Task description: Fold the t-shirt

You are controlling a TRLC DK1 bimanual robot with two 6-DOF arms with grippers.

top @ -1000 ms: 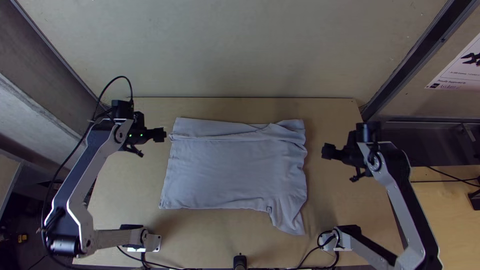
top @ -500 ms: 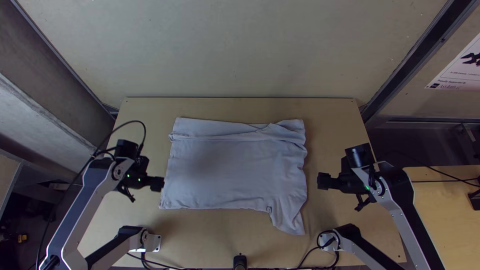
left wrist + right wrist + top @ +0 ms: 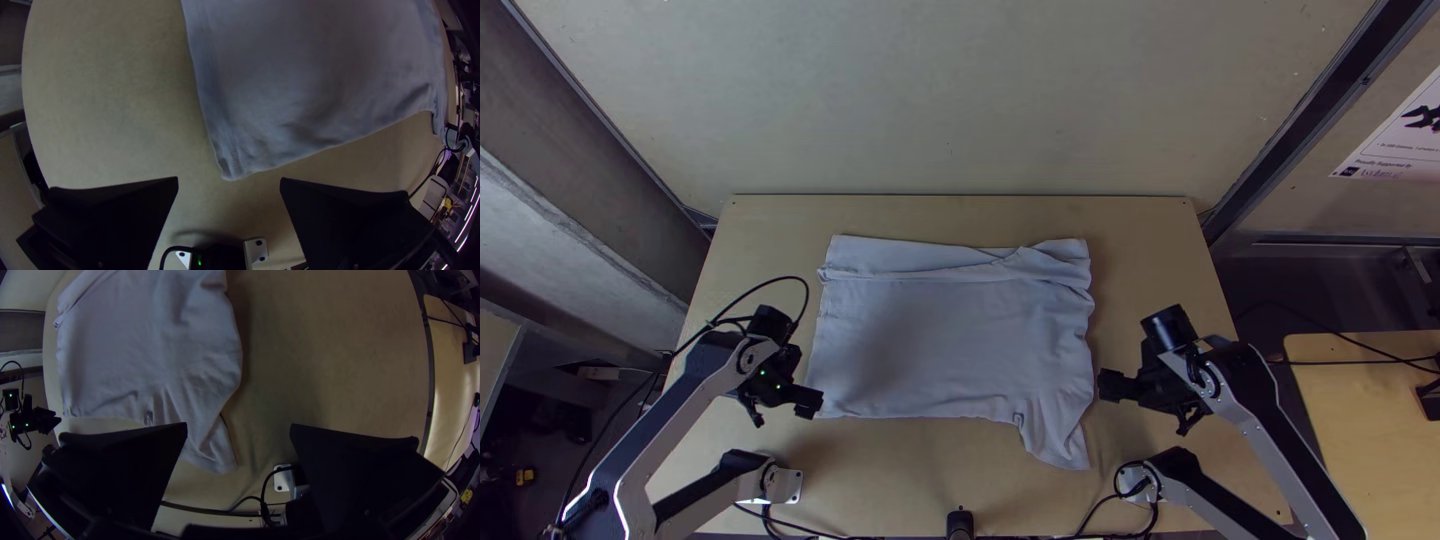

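In the top view the pale t-shirt (image 3: 950,345) lies mostly flat mid-table, a strip folded over along its far side and a sleeve sticking out toward the near right. My left gripper (image 3: 815,402) is at the shirt's near left corner; my right gripper (image 3: 1102,386) is beside its right edge. In the left wrist view my left gripper (image 3: 229,187) stands open, the corner of the t-shirt (image 3: 310,75) just beyond its fingers. In the right wrist view my right gripper (image 3: 239,432) is open too, with the sleeve of the t-shirt (image 3: 150,345) partly behind one finger.
The light wooden table (image 3: 960,470) shows bare wood around the shirt. Cables run along its near edge, by a small black post (image 3: 960,522). Another wooden table (image 3: 1370,430) stands to the right.
Both arms have come toward the near side of the table. My left gripper moved down to the shirt's near left corner, and my right gripper down and slightly left. The shirt lies unchanged.
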